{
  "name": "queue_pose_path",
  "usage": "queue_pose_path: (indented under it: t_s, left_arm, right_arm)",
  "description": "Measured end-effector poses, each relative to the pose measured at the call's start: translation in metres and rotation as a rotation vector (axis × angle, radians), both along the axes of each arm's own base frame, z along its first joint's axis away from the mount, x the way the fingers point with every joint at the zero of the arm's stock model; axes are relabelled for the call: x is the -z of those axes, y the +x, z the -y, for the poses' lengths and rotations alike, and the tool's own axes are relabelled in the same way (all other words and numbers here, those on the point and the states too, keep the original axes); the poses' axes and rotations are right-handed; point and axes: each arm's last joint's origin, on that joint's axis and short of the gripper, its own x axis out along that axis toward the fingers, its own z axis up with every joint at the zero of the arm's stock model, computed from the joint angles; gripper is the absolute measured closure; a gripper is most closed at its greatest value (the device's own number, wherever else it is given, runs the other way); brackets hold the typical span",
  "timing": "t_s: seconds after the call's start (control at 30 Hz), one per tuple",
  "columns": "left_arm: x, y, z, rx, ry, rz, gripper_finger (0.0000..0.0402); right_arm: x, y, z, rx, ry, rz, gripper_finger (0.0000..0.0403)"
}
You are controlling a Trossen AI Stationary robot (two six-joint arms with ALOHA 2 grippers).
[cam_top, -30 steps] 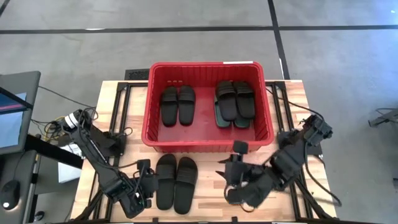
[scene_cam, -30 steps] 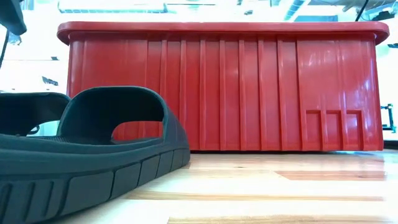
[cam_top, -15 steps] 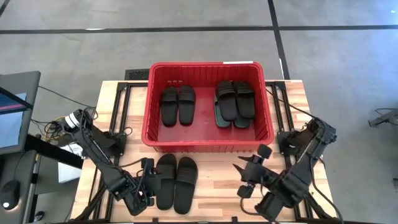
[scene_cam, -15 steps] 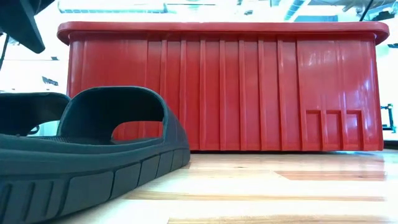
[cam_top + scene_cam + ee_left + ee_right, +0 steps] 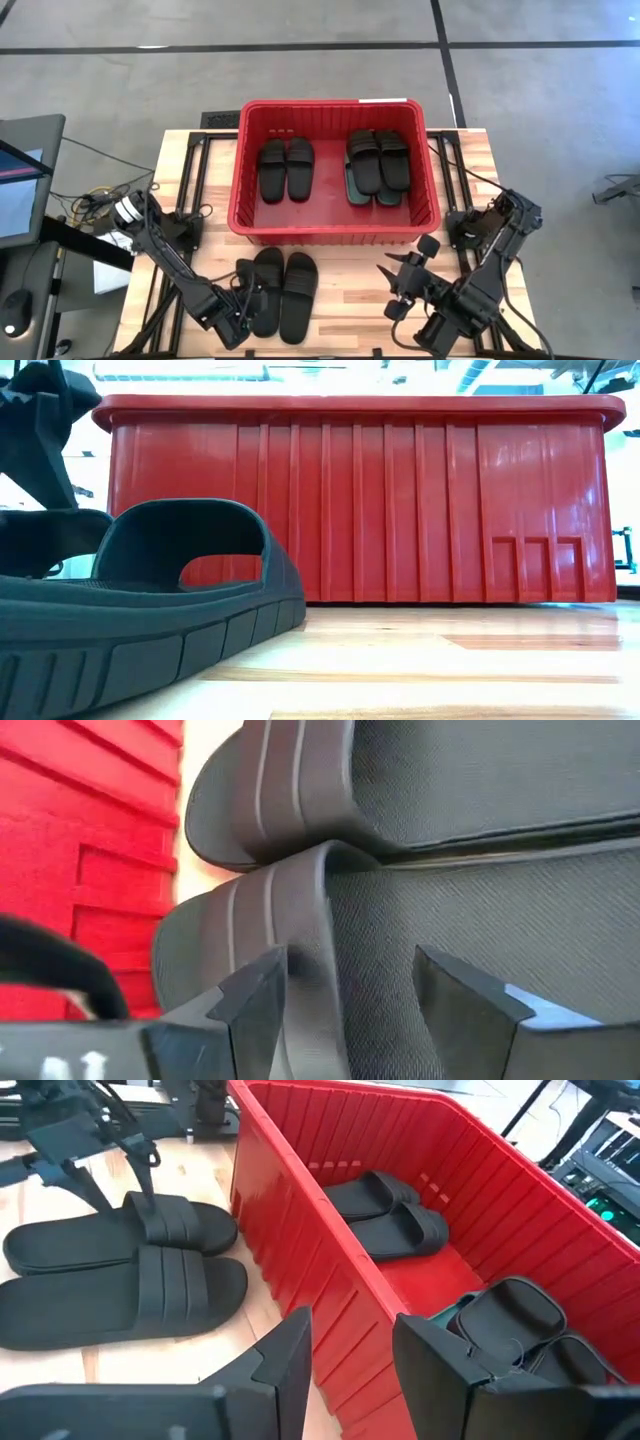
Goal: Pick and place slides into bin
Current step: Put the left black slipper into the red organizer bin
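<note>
On the table, in front of the bin:

High view: red bin [image 5: 333, 232] holds a black pair [image 5: 286, 168] to one side and a stacked black pair over a teal pair [image 5: 377, 160] to the other. Last black pair of slides [image 5: 283, 292] lies flat just in front of the bin's near wall, toes toward the bin. Left gripper [image 5: 246, 306] sits at the outer slide's edge; right gripper [image 5: 405, 283] hangs in front of the bin, well apart from the pair.

Low view: one black slide [image 5: 140, 610] fills the foreground, sole ribbed along the side, strap arched high; bin wall [image 5: 360, 500] behind it.

Left wrist view: fingers [image 5: 255, 1000] about half open, one over the strap [image 5: 300, 910] of the nearer slide, the other over the footbed behind it; not yet closed on it.

Right wrist view: fingers [image 5: 285, 1355] apart, holding nothing; bin interior and the outside pair [image 5: 120, 1270] both visible.

Handling (judged): rubber looks light, soft, flexible, matte and grippy, not fragile. The arched strap is the best hold; the sole may droop when lifted.

Appearance: black, wide strap with lengthwise ribs, textured footbed.
</note>
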Motion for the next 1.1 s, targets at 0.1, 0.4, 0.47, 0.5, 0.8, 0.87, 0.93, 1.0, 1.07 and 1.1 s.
queue_pose_path:
  t_s: [0.1,0.4,0.47,0.5,0.8,0.87,0.93,1.0,1.07,1.1]
  left_arm:
    - [0.005,0.0,0.0,-0.028,0.01,0.0,0.0195]
    - [0.001,0.002,-0.004,-0.092,0.04,0.036,0.0195]
    - [0.001,0.003,-0.005,-0.088,0.048,0.028,0.0195]
    - [0.002,0.003,-0.006,-0.086,0.051,0.023,0.0195]
    - [0.002,0.009,-0.013,-0.108,0.059,0.01,0.0195]
    - [0.002,0.011,-0.015,-0.117,0.059,0.009,0.0195]
    - [0.002,0.013,-0.016,-0.124,0.053,0.003,0.0195]
    - [0.002,0.014,-0.018,-0.131,0.047,-0.003,0.0195]
    - [0.002,0.016,-0.02,-0.141,0.044,-0.005,0.0195]
    - [0.002,0.017,-0.021,-0.149,0.042,-0.004,0.0195]
  right_arm:
    - [0.0,0.0,0.0,0.002,0.006,-0.001,0.0275]
    - [0.001,-0.005,-0.004,0.014,0.066,0.007,0.0275]
    - [-0.002,-0.009,-0.006,0.003,0.076,0.024,0.0275]
    - [-0.006,-0.012,-0.005,-0.008,0.088,0.032,0.0275]
    - [-0.074,-0.028,0.013,-0.347,0.313,0.09,0.0275]
    - [-0.089,-0.033,0.024,-0.407,0.329,0.111,0.0275]
    - [-0.102,-0.04,0.038,-0.437,0.322,0.138,0.0276]
    - [-0.112,-0.048,0.051,-0.456,0.307,0.158,0.0275]
    - [-0.12,-0.054,0.062,-0.47,0.291,0.174,0.0275]
    - [-0.123,-0.057,0.066,-0.473,0.28,0.181,0.0275]
